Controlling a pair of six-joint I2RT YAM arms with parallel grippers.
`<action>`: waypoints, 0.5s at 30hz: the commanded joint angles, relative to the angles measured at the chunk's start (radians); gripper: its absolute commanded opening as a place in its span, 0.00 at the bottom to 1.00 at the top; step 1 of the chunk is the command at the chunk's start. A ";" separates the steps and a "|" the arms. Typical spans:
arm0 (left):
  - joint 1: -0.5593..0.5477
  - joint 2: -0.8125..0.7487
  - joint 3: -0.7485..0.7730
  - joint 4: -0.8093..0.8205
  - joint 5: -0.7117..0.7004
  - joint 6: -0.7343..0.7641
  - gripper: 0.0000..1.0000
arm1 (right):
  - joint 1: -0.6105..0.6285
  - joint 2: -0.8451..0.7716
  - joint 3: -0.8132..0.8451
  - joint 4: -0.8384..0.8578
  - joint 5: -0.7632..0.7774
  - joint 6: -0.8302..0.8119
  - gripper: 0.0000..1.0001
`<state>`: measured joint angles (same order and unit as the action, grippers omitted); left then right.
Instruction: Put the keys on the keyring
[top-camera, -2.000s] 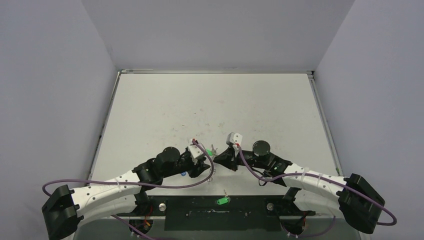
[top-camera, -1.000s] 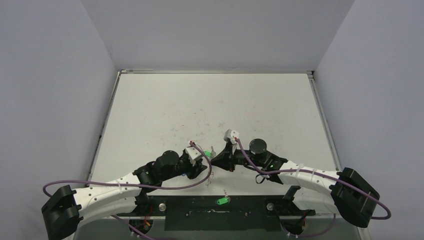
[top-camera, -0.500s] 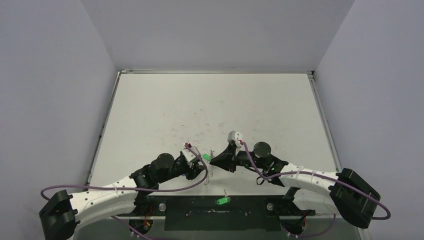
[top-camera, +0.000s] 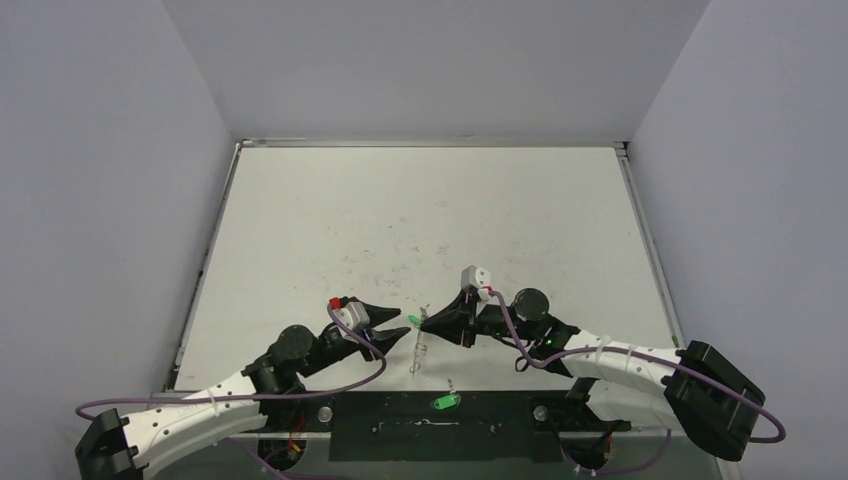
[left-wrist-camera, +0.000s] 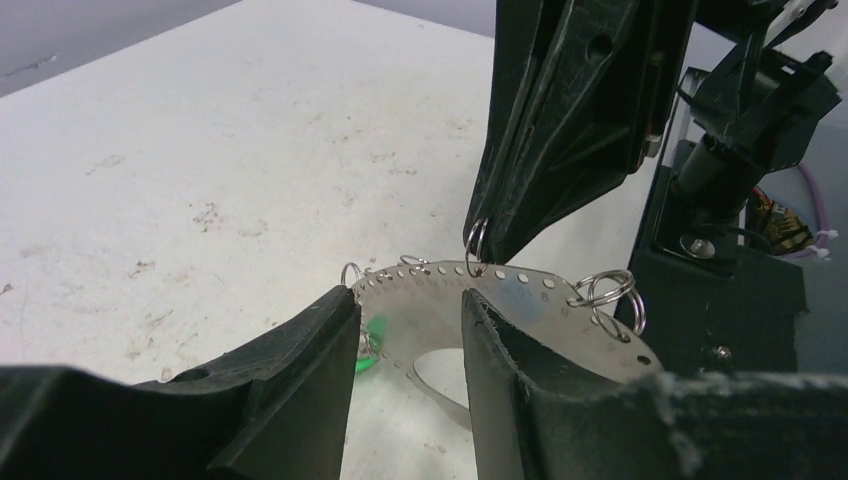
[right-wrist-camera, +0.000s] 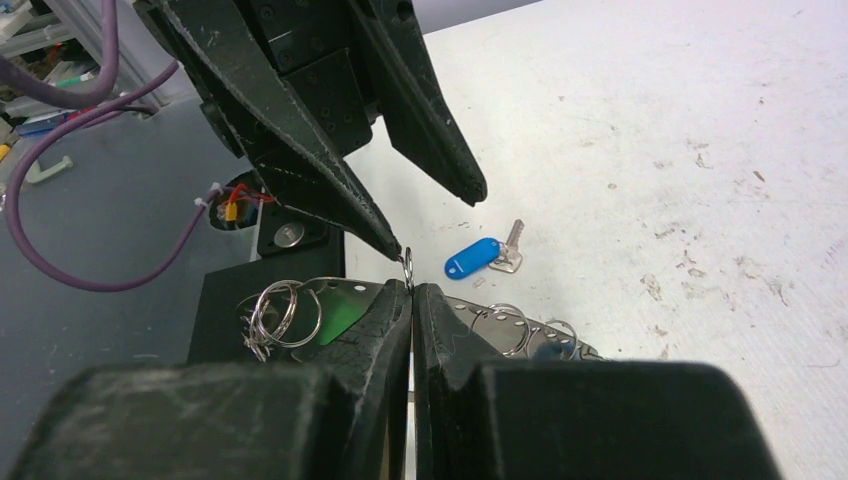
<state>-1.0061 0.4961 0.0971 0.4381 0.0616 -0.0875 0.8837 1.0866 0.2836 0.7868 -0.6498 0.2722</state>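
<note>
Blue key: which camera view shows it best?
The right wrist view: the blue key lies whole and unobstructed on the table. The left wrist view does not show it, and in the top view I cannot make it out.

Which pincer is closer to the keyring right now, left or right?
Right. The right pincer is shut on the keyring at its rim, so it is in contact. The left pincer is open, and its fingertips face the keyring from close by without gripping it.
</note>
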 joint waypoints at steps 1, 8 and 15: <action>0.002 0.011 -0.007 0.154 0.047 -0.033 0.40 | 0.011 -0.027 0.000 0.115 -0.056 -0.025 0.00; 0.003 0.112 0.011 0.237 0.112 -0.038 0.36 | 0.017 -0.030 -0.001 0.114 -0.061 -0.026 0.00; 0.001 0.157 0.020 0.279 0.154 -0.037 0.32 | 0.019 -0.034 -0.001 0.101 -0.059 -0.034 0.00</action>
<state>-1.0058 0.6460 0.0940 0.6113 0.1684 -0.1165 0.8928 1.0824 0.2790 0.7998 -0.6853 0.2596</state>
